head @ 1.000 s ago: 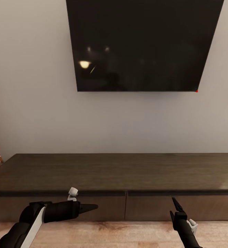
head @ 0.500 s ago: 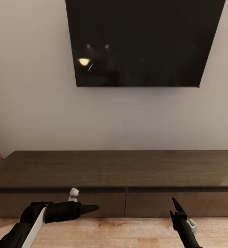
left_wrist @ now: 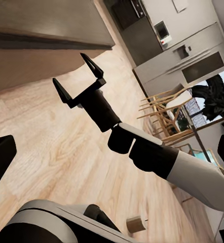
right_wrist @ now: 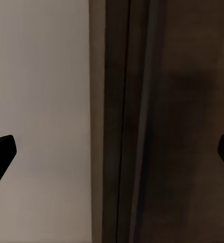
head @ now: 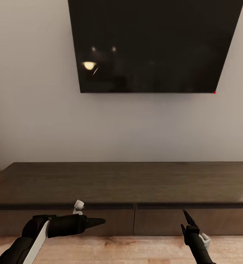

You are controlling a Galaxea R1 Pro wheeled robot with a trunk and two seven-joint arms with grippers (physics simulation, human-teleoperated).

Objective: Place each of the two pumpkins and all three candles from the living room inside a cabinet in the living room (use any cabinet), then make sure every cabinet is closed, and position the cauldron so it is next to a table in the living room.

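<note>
View has tilted slightly; cabinet [head: 136, 183] ends cut off, drawers shut.

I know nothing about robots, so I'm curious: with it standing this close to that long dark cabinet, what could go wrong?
The drawer fronts have no handles, so the open right claw may slip off when prying one open. Both arms sit close to the cabinet; a hasty move could bump it. The left claw points sideways, not yet lined up with any drawer.
</note>
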